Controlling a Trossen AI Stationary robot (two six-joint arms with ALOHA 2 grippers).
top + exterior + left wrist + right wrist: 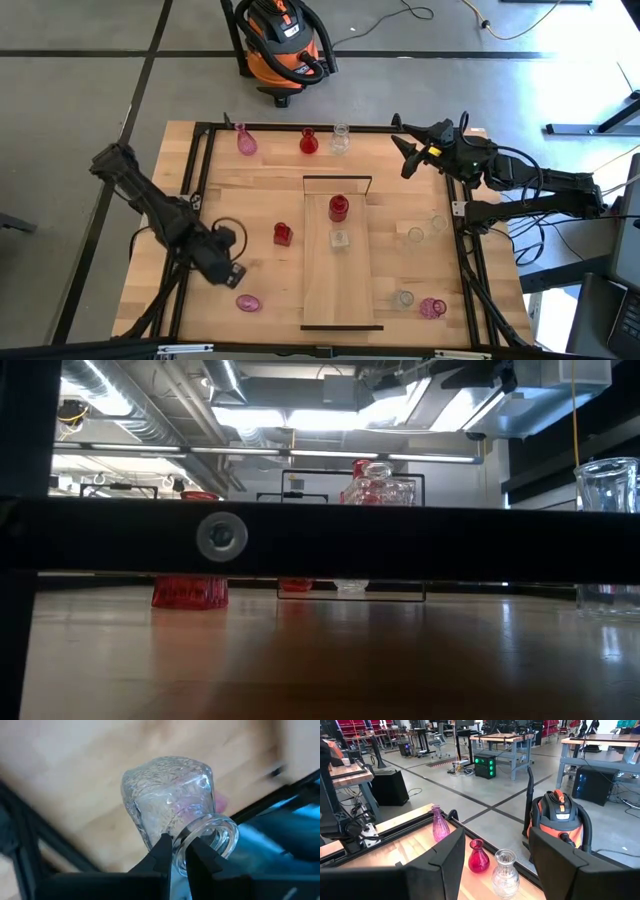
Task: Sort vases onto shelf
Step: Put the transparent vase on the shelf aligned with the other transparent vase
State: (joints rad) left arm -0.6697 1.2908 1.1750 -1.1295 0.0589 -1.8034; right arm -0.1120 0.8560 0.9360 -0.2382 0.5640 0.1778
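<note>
My left gripper (230,262) hovers over the table's left near part and is shut on a clear glass vase (167,795); the high view hides that vase under the gripper. My right gripper (403,145) waits open at the far right corner, touching nothing. The shelf (340,285) lies mid-table, with a red vase (338,207) and a clear vase (340,238) standing on its far half. Pink (439,826), red (478,857) and clear (504,872) vases stand along the far edge. A red vase (283,234) stands left of the shelf. A pink vase (248,302) lies near the left gripper. My left gripper pinches the clear vase at its mouth rim (181,840) between the two fingertips (162,851). One finger sits outside by the neck; the other seems to reach into the opening. The vase points away from the fingers, body outward, tilted over the tabletop. It is lifted clear.
Right of the shelf stand clear vases (416,235), (438,222), (402,298) and a pink one (432,308). A black metal frame (200,150) runs around the table edge. An orange shop vacuum (285,45) stands on the floor beyond the far edge.
</note>
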